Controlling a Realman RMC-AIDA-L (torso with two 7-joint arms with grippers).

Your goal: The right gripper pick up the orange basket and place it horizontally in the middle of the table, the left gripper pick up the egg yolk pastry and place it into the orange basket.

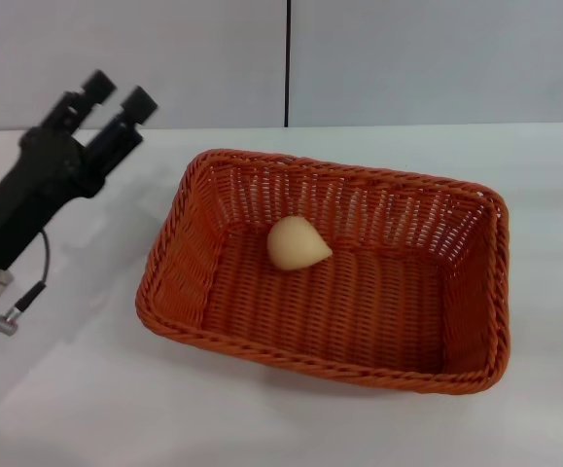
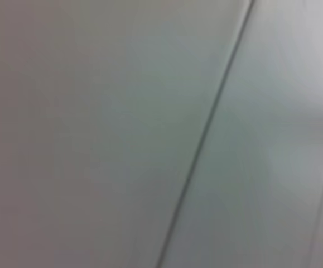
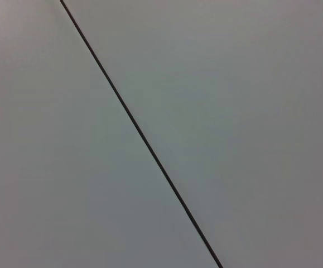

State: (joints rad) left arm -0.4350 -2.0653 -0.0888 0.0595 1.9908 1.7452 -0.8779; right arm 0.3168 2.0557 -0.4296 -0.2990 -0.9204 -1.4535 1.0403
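Note:
The orange basket (image 1: 332, 268) lies lengthwise on the white table (image 1: 77, 389), near its middle. Inside it, toward the far left part of its floor, rests the egg yolk pastry (image 1: 297, 243), showing its plain cream side. My left gripper (image 1: 118, 95) is raised at the far left, well clear of the basket, open with nothing between its two black fingers. The right gripper is out of view. Both wrist views show only a pale wall with a dark seam.
A grey wall with a vertical dark seam (image 1: 288, 63) stands behind the table. Bare tabletop surrounds the basket on the left, front and right.

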